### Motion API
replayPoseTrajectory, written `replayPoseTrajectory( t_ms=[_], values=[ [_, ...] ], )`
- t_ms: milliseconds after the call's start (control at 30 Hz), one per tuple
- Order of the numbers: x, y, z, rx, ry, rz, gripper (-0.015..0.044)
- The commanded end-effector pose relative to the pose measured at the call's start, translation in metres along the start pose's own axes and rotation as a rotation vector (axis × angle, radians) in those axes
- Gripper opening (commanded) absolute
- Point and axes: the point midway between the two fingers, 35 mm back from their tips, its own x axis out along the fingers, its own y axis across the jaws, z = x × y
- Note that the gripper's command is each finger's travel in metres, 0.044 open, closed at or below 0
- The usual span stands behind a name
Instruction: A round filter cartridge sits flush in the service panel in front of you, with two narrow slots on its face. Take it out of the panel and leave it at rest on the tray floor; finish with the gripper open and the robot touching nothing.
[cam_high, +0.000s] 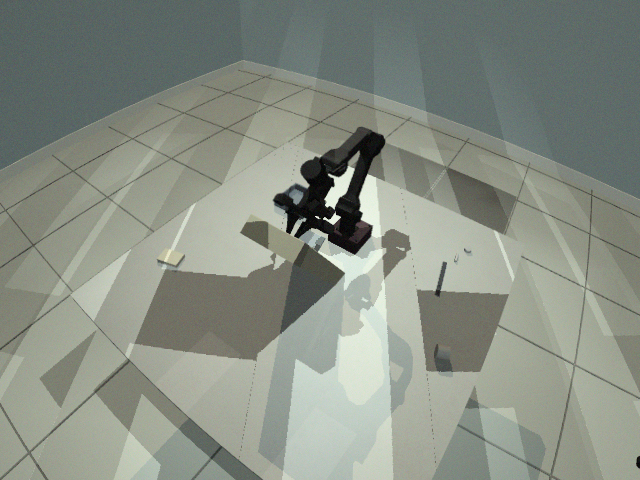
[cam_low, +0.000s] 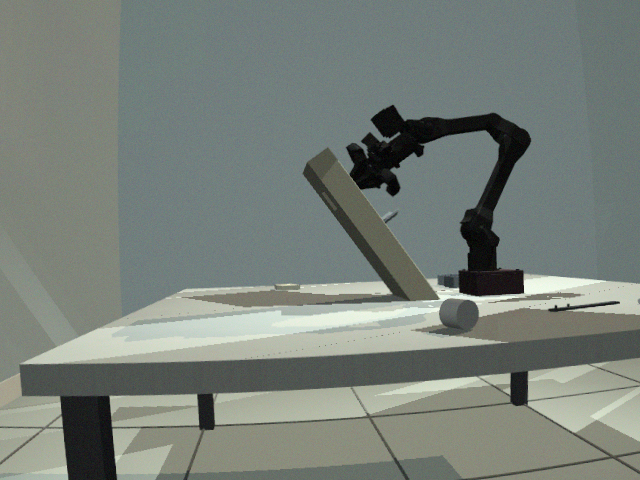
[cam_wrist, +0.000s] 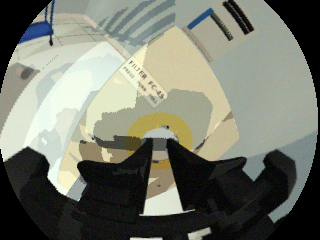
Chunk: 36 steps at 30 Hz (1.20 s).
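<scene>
A tan service panel (cam_high: 281, 241) (cam_low: 372, 232) (cam_wrist: 194, 67) leans tilted on the table, its face toward the arm. The round filter cartridge (cam_wrist: 183, 135) shows in the wrist view as a yellow ring with a pale centre, set in the panel face. My gripper (cam_wrist: 159, 140) (cam_high: 295, 229) (cam_low: 356, 175) is at the upper part of the panel, fingertips right at the cartridge's centre. The fingers stand narrowly apart with nothing held between them. I cannot tell whether the tips are in the slots. A blue-grey tray (cam_high: 294, 186) (cam_low: 447, 279) sits behind the panel beside the arm's base.
A grey cylinder (cam_high: 442, 353) (cam_low: 459, 313) lies on its side near the table's front. A thin dark bar (cam_high: 440, 277) (cam_low: 584, 305) lies to the right. A flat beige block (cam_high: 171, 256) (cam_low: 286, 286) lies far left. A small grey lever (cam_low: 390, 215) sticks out of the panel face.
</scene>
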Motion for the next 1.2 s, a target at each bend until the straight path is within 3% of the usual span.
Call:
replayPoseTrajectory(
  t_ms=[0, 333, 667, 767, 1167],
  values=[
    [0.0062, -0.0002, -0.0008, -0.003, 0.004, -0.001, 0.009],
    [0.0074, -0.0002, -0.0008, -0.003, 0.004, -0.001, 0.009],
    [0.0006, 0.0001, -0.0001, 0.0, 0.0, 0.0, 0.0003],
    [0.001, 0.0001, -0.0001, 0.006, 0.0, 0.0, 0.0],
    [0.0078, -0.0002, -0.0008, 0.369, 0.003, -0.002, 0.0]
  ],
)
